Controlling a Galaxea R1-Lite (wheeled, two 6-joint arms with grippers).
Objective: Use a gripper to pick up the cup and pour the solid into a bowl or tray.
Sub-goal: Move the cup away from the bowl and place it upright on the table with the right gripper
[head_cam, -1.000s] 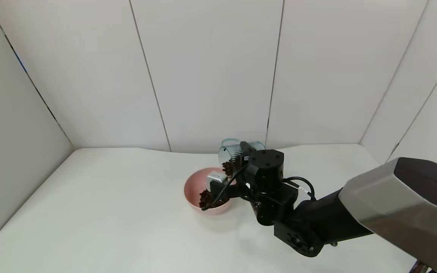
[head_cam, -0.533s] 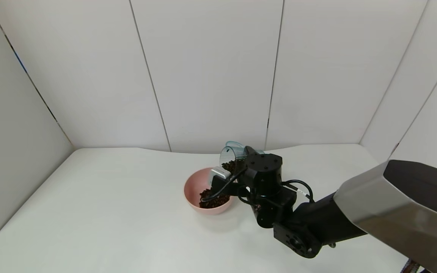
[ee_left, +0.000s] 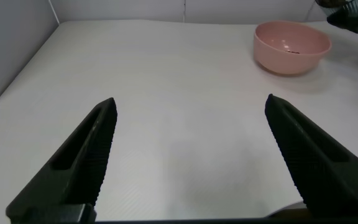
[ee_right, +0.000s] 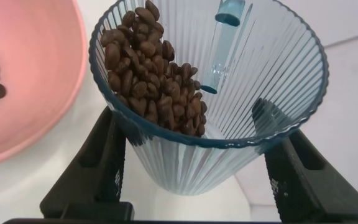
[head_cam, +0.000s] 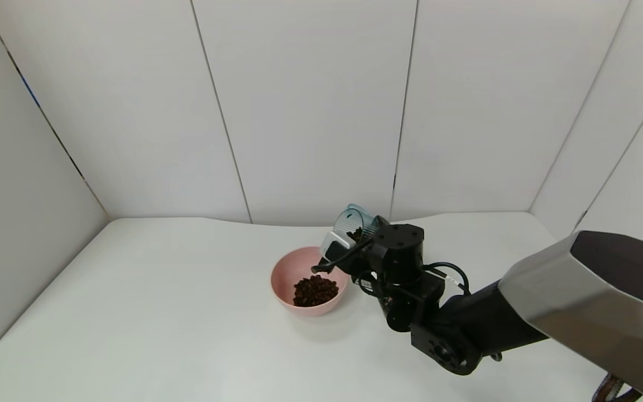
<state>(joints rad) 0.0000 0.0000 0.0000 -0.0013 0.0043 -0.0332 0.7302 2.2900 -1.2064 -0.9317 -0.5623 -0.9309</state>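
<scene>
My right gripper (head_cam: 361, 237) is shut on the ribbed blue-grey cup (head_cam: 355, 219) and holds it tilted above the right rim of the pink bowl (head_cam: 285, 274). In the right wrist view the fingers clamp both sides of the cup (ee_right: 260, 81). Brown beans (ee_right: 154, 74) lie heaped against its lower side by the rim, beside the bowl (ee_right: 36, 93). A pile of beans (head_cam: 315, 290) lies in the bowl. My left gripper (ee_left: 191, 127) is open and empty low over the table, far from the bowl (ee_left: 291, 53).
The white table (head_cam: 159, 312) is walled by white panels at the back and both sides. The right arm's grey shell (head_cam: 589, 301) reaches in from the lower right.
The cup was tipped low over the bowl and beans fell in. It has now swung back up and to the right, less tipped. The pile in the bowl has grown.
</scene>
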